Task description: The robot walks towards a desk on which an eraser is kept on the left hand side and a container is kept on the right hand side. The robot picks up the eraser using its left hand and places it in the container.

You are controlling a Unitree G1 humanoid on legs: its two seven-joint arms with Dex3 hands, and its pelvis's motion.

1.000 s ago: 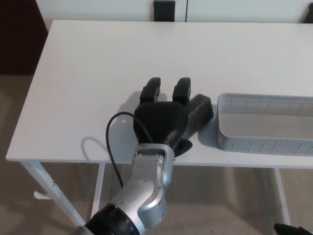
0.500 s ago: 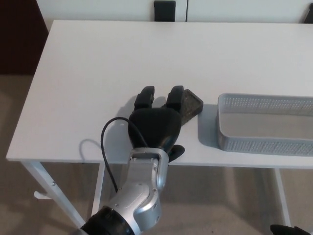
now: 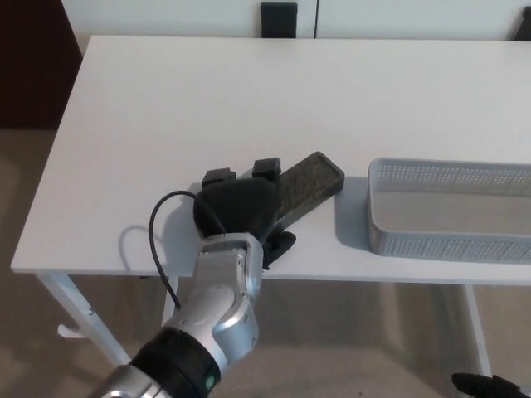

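The eraser (image 3: 311, 182), a long dark block, lies flat on the white desk (image 3: 166, 108) just left of the grey mesh container (image 3: 448, 245), outside it. My left hand (image 3: 236, 207) sits at the eraser's near end, covering that end, with its fingers (image 3: 267, 168) spread and not clamped on the block. The far end of the eraser stops a short gap from the container's left wall. A small black part of my right hand (image 3: 489, 386) shows at the bottom right corner, below the desk edge.
A black cable (image 3: 158, 240) loops from my left wrist over the desk's front edge. A dark chair back (image 3: 279, 18) stands behind the desk. The desk's white legs (image 3: 83, 315) show below, over beige floor.
The eraser came down from beside the container onto the desk and stayed there. My left hand has let go of it and drawn back to the left, uncovering more of the block.
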